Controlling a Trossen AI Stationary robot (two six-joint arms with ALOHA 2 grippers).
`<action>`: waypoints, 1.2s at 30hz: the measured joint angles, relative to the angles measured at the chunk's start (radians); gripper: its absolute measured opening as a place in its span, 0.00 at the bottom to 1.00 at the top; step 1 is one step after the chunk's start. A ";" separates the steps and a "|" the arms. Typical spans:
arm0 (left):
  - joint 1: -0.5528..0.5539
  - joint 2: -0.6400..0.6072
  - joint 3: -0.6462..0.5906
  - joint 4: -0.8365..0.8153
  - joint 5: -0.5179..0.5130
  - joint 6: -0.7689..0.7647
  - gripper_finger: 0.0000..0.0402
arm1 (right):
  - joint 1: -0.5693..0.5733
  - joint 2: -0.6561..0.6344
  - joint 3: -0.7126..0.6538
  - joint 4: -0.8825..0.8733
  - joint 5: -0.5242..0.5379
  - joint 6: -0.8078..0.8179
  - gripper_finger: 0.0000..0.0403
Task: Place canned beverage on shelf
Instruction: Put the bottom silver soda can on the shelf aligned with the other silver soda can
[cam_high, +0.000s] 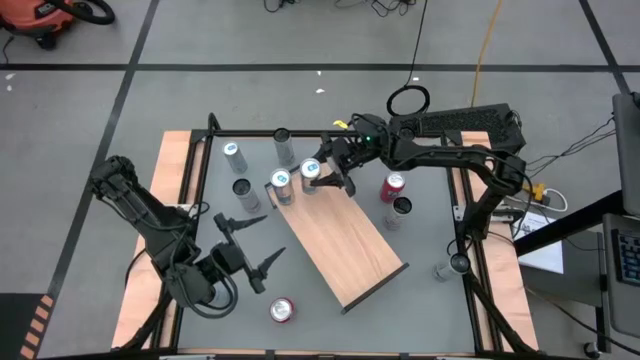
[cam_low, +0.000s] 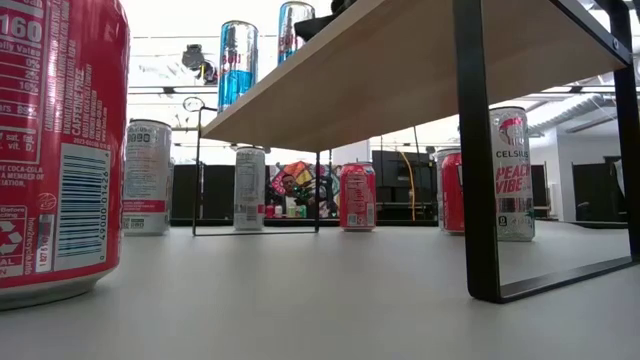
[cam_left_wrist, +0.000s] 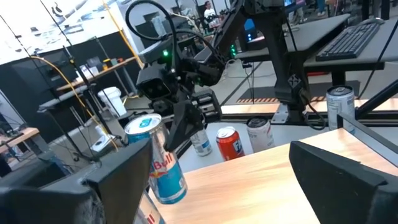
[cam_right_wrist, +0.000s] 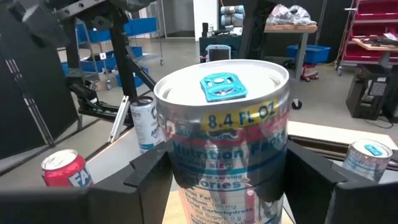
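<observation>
Gripping can (cam_right_wrist: 224, 134) on shelf (cam_high: 345, 245): right claw (cam_high: 328, 178); left claw (cam_high: 245, 243) open.

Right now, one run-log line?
phase: placing | right pincer: shut on can, over shelf far end | second can on shelf | left pincer: open, waiting

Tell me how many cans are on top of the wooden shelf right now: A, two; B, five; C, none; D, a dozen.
A: in the high view two blue-and-silver cans, one free and one between the right gripper's fingers, sit at the far end of the shelf; the rest stand or lie on the table.
</observation>
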 joint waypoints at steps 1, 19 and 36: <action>0.000 0.000 0.000 -0.004 0.000 -0.007 0.93 | 0.000 0.000 0.000 -0.001 -0.007 -0.004 0.57; 0.001 0.000 0.000 -0.044 0.000 -0.051 0.93 | -0.051 0.000 0.000 0.069 -0.014 0.035 0.57; 0.001 0.000 0.000 -0.043 0.000 -0.055 0.93 | -0.068 0.058 0.084 -0.051 -0.117 0.049 0.57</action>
